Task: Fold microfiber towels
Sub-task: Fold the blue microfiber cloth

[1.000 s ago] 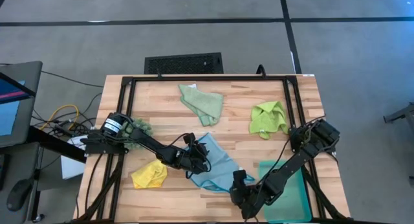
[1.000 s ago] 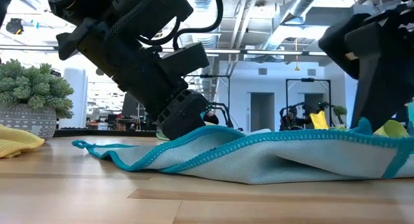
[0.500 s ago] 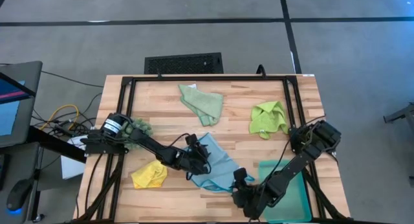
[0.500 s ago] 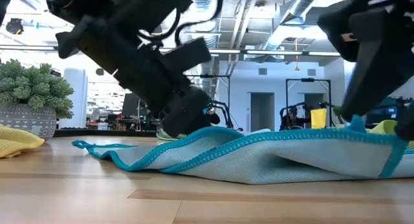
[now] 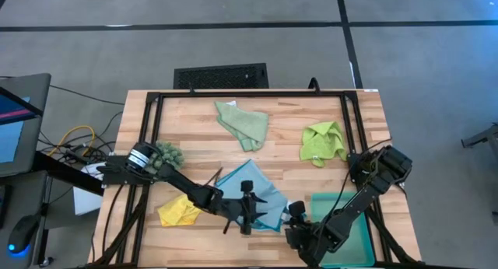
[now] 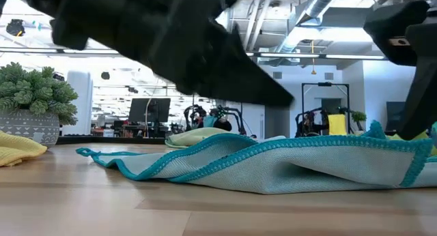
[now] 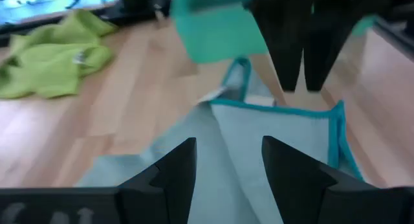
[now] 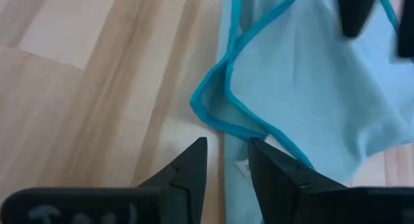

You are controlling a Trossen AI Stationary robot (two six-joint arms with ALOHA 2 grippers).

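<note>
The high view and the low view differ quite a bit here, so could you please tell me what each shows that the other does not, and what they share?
Only the high view shows the lime green towel, the teal tray and both grippers in full: the left gripper over the light blue towel, the right gripper at its edge nearest the tray. Only the low view shows the room behind and that towel's raised, teal-stitched fold. Both show the light blue towel, the yellow towel and the pale sage green towel.
</note>
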